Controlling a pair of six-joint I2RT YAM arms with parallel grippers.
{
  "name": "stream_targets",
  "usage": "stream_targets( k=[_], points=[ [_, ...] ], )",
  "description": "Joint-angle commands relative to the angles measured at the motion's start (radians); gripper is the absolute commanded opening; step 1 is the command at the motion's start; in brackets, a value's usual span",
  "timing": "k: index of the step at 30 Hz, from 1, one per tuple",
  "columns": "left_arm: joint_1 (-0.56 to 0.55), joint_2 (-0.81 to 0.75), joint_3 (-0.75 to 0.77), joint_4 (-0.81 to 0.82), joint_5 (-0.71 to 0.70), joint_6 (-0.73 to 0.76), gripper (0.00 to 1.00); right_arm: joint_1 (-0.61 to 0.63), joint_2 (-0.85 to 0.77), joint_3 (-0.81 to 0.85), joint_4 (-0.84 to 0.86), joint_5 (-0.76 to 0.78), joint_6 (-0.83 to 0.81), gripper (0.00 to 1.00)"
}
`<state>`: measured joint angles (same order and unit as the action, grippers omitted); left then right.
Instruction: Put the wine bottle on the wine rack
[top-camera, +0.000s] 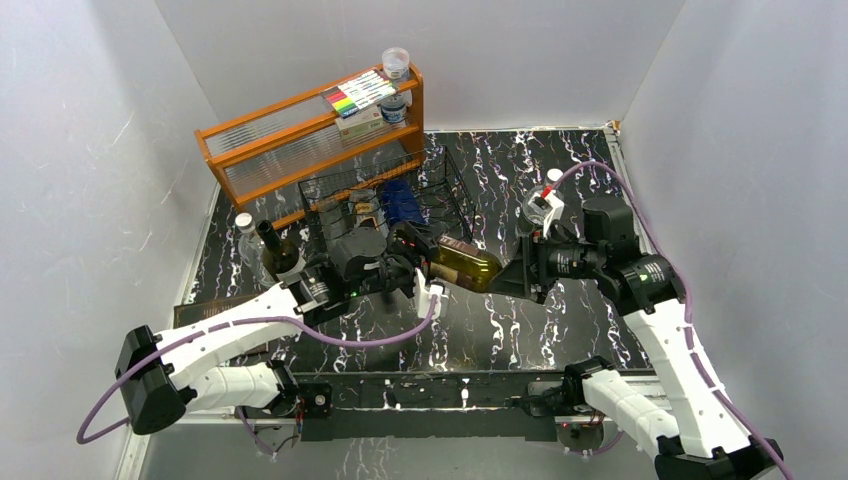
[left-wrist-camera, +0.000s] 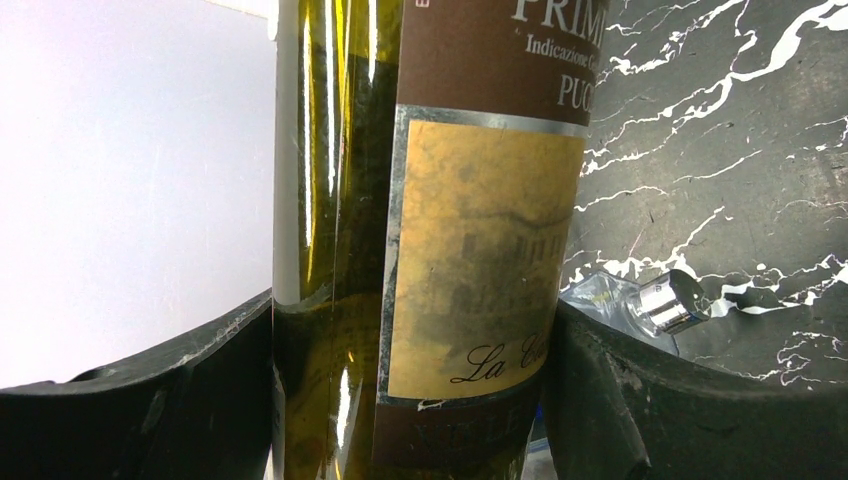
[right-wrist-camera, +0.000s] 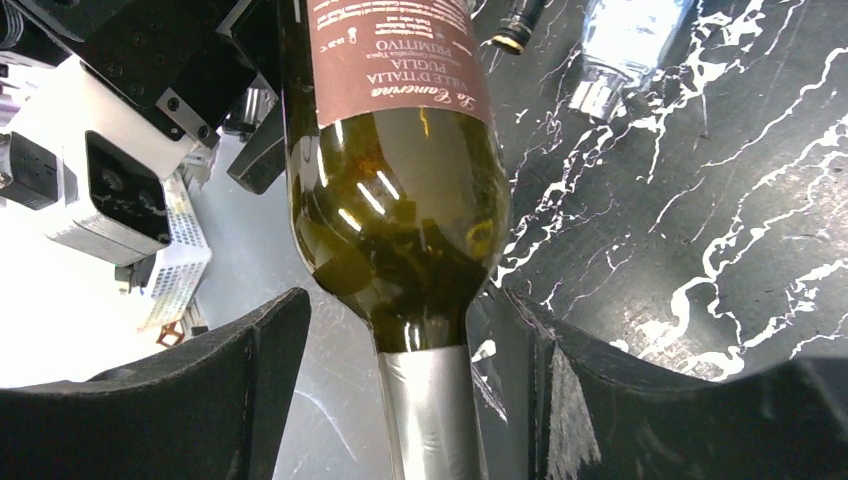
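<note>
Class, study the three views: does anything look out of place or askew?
The wine bottle is held lying sideways between both arms, not in the wine rack. The left gripper clamps its labelled body. The right gripper straddles the neck with a visible gap on one side, so it looks open.

Labelled wine bottle (left-wrist-camera: 430, 250) between black fingers (left-wrist-camera: 140, 410)

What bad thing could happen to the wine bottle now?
Only the left hand squeezes the sideways wine bottle; the right hand sits open around its neck, so it might slip, drop and break. On the way to the wine rack it could knock the standing bottles nearby.
</note>
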<state>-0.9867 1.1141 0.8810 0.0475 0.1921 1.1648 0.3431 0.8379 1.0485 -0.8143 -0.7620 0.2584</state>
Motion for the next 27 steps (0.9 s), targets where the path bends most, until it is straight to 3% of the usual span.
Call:
stream_targets(
  k=[1,11,14,21,27],
  points=[
    [-0.004,-0.023,0.086,0.121,0.056,0.035,0.00,0.034,0.006,-0.007,0.013,-0.006,-0.004,0.75],
    [-0.004,-0.004,0.123,0.118,0.050,0.002,0.00,0.158,0.028,-0.026,0.045,0.101,0.028,0.62],
    [-0.003,0.004,0.136,0.107,0.025,-0.024,0.00,0.181,0.035,-0.039,0.053,0.134,0.028,0.48],
    [-0.003,0.012,0.131,0.099,0.014,-0.075,0.00,0.215,0.048,-0.050,0.065,0.232,0.035,0.02],
    [-0.003,0.012,0.117,0.101,0.006,-0.101,0.00,0.220,0.042,-0.033,0.084,0.310,0.053,0.00]
  ],
)
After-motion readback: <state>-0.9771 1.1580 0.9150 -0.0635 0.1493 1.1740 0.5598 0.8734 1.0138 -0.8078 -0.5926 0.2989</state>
